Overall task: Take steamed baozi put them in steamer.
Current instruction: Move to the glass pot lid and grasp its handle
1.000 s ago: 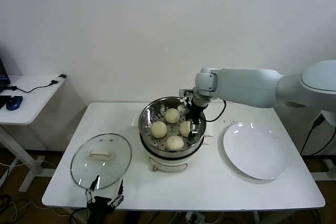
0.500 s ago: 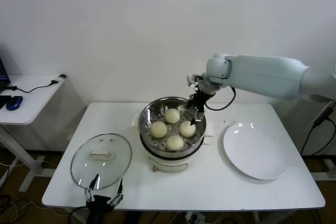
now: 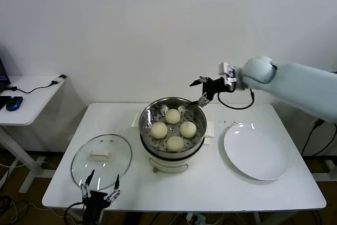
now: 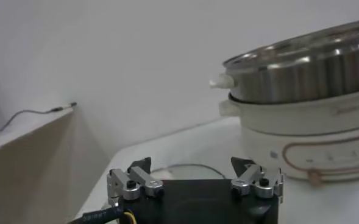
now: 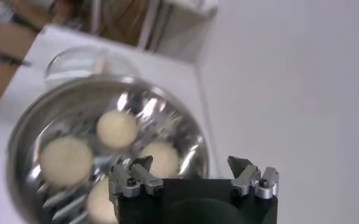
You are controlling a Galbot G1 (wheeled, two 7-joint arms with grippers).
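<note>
Steamed baozi (image 3: 172, 129): four, all on the perforated tray inside the steamer (image 3: 172, 157)
Steamer: mid-bench, nearer the far edge
Right tool (image 3: 201, 92): above the steamer's far-right rim, fingers wide apart, empty
Left tool (image 3: 98, 189): at the bench's near-left edge, spread open, empty
Glass lid (image 3: 101, 160): near-left on the bench
Plate (image 3: 256, 152): right side, bare

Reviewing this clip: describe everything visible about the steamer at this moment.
The steamer is a round, shiny stainless-steel pot on a cream-white electric base with small side handles, upright mid-table. It is uncovered; its glass lid lies flat on the table to the robot's left. Four baozi sit on the perforated tray inside, roughly in a diamond. A white plate lies apart on the other side. The open right tool hangs above the far rim, touching nothing.
</note>
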